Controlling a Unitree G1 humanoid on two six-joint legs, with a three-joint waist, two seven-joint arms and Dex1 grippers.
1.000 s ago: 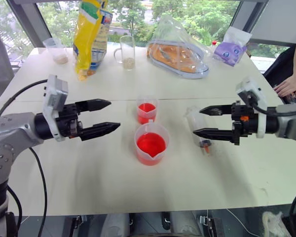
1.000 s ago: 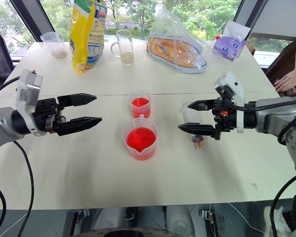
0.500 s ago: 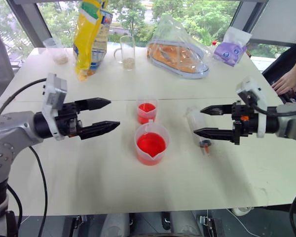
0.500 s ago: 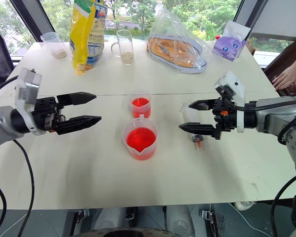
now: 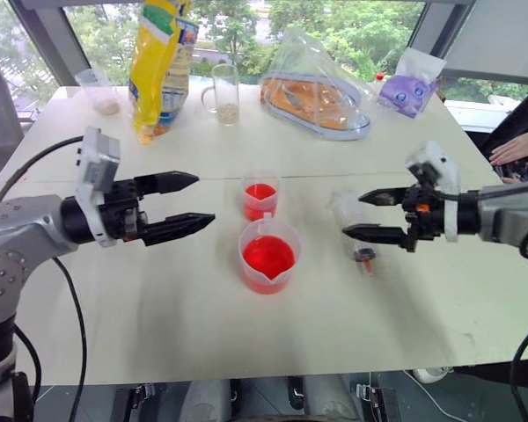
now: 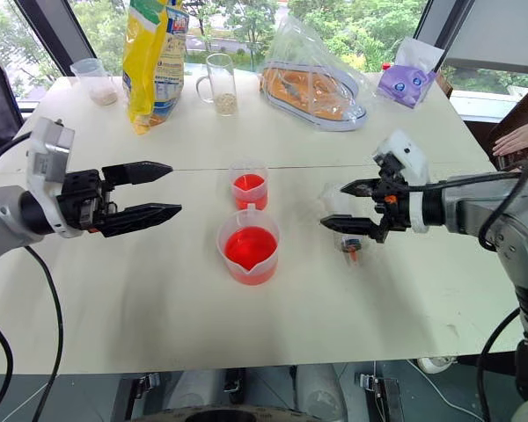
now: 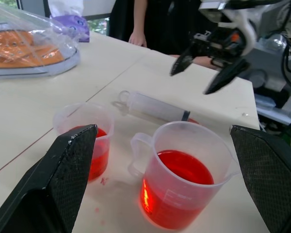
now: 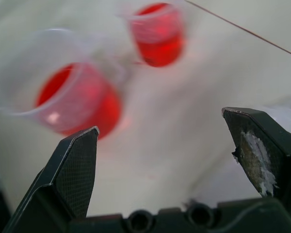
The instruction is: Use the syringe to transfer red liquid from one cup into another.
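The syringe [image 5: 350, 217] lies flat on the white table, clear barrel empty, its orange tip [image 5: 365, 258] toward me. My right gripper [image 5: 352, 215] hovers open well above it, tilted down, with nothing between its fingers. The wide spouted beaker [image 5: 268, 255] stands in the middle of the table, holding red liquid [image 5: 267, 257]. Just behind it is the smaller cup [image 5: 260, 195], also with red liquid in it. My left gripper [image 5: 204, 200] hangs open and level to the left of both cups, pointing at them; its wrist view shows beaker [image 7: 184, 182], cup [image 7: 87, 131] and syringe [image 7: 150, 106].
Along the far side stand a yellow bag [image 5: 163, 61], a glass mug [image 5: 226, 92], a small clear cup with grains [image 5: 99, 88], a clear plastic bag with orange contents [image 5: 317, 92] and a purple pouch [image 5: 409, 88]. A person's hand [image 5: 519, 145] rests at the table's right edge.
My right gripper has tipped downward and edged forward over the syringe, still open. The left arm, the cups and the syringe have not moved.
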